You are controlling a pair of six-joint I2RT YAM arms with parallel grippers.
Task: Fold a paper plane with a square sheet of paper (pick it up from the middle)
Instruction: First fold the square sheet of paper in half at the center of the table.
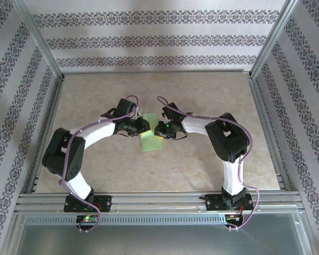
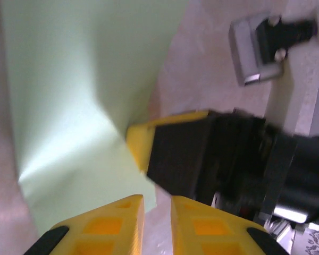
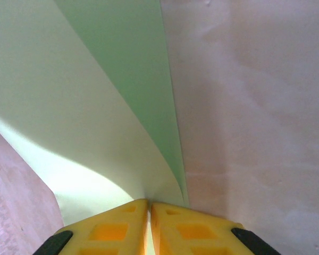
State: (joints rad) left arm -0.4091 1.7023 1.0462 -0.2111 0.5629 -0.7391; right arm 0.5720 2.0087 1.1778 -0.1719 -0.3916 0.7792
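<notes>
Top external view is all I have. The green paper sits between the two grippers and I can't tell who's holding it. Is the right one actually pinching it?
Observer: Yes. In the right wrist view the right gripper is shut on the square sheet of paper, which curls up from between its fingertips.
Operator: And the left one?
Observer: In the left wrist view the left gripper has a narrow gap between its fingers, and the sheet does not look pinched there.
</notes>
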